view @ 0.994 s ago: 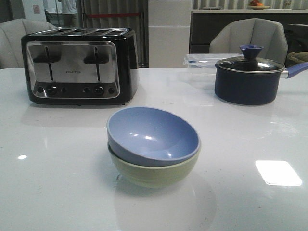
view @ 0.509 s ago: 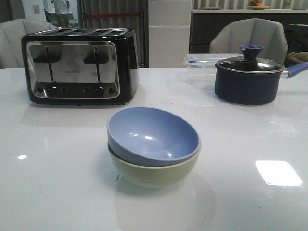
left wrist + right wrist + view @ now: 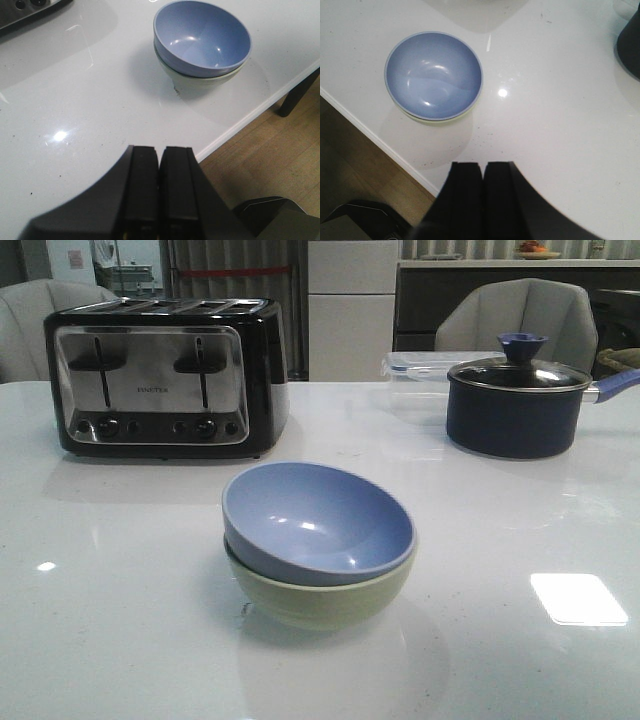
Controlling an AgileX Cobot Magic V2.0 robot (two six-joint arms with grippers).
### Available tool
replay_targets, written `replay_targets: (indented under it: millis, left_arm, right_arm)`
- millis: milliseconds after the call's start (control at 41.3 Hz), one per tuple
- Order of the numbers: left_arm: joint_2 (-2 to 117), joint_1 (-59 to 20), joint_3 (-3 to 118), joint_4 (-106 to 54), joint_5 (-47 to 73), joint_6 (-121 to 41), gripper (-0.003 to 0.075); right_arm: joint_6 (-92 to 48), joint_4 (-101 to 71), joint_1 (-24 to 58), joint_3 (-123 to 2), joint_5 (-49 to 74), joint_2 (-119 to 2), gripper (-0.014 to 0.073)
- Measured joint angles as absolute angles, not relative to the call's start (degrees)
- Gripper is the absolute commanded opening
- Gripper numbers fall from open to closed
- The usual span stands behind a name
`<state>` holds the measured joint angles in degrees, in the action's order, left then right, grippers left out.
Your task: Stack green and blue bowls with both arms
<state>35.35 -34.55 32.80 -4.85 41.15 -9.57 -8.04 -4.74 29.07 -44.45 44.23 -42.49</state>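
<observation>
The blue bowl sits nested inside the green bowl near the middle of the white table, close to its front edge. The stack also shows in the left wrist view, blue bowl over green bowl, and in the right wrist view, blue bowl over a thin rim of green bowl. My left gripper is shut and empty, held back from the stack above the table's edge. My right gripper is shut and empty, likewise apart from the bowls. Neither arm shows in the front view.
A black and steel toaster stands at the back left. A dark navy lidded pot stands at the back right, with a clear lidded container behind it. The table edge and wooden floor lie just beside the bowls.
</observation>
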Motion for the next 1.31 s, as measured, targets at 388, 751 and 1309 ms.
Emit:
replay_targets:
  millis: [388, 751, 1309]
  left_arm:
    - [18.36, -18.96, 23.51, -3.07, 29.92, -9.57, 0.0093]
    - [-0.16, -3.11, 5.16, -4.09, 12.85, -8.65, 0.0093]
    - [-0.29, -2.48, -0.18, -1.46, 5.04, 0.3, 0.0093]
  right_arm:
    - [-8.04, -4.74, 29.07, -44.45, 44.23, -42.49, 0.0055]
    - [-8.04, -4.74, 29.07, -44.45, 44.23, -42.49, 0.0055]
    - [-8.04, -4.64, 29.07, -44.45, 44.23, -42.49, 0.0055]
